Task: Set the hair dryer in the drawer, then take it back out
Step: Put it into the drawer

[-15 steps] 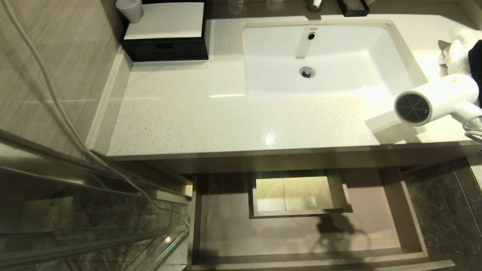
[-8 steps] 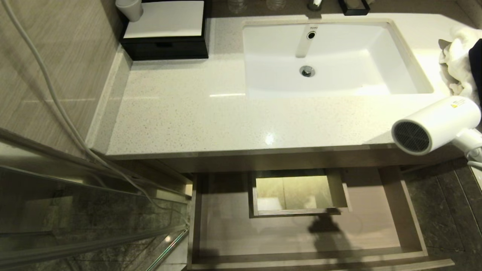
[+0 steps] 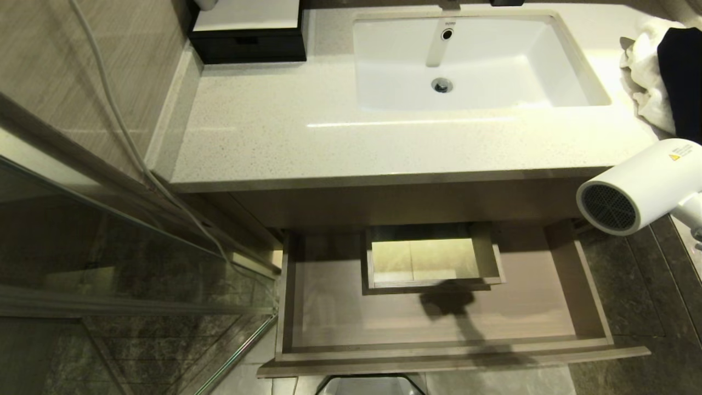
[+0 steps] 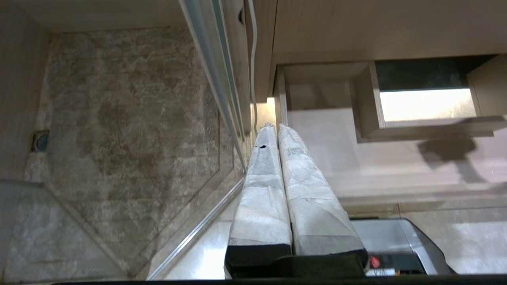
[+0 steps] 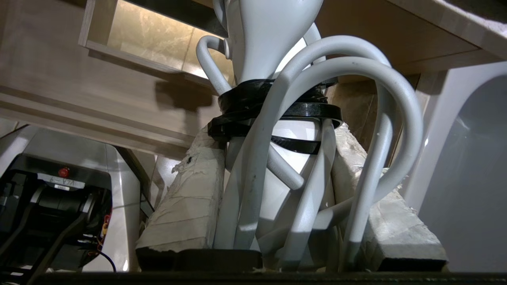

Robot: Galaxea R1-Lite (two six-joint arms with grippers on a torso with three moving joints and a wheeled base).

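Bathroom vanity, speckled worktop (image 3: 340,137), sink (image 3: 471,60) far right. Drawer (image 3: 589,307) pulled open below, walled cut-out far centre. Hair dryer (image 3: 639,186) held aloft off right worktop edge, grille leftward, likely heading for drawer. Right gripper (image 5: 273,174) jaws clamped on handle, cord bundled. Left gripper (image 4: 277,134) parked low left, jaws together.

hair dryer (image 3: 644,184): white barrel, dark mesh grille, yellow label | drawer (image 3: 439,321): light brown wood grain | tabletop (image 3: 340,137): cream, finely speckled | sink (image 3: 471,60): white | box (image 3: 249,27): black, white top | towel (image 3: 641,77): white | floor (image 3: 625,285): dark mottled stone
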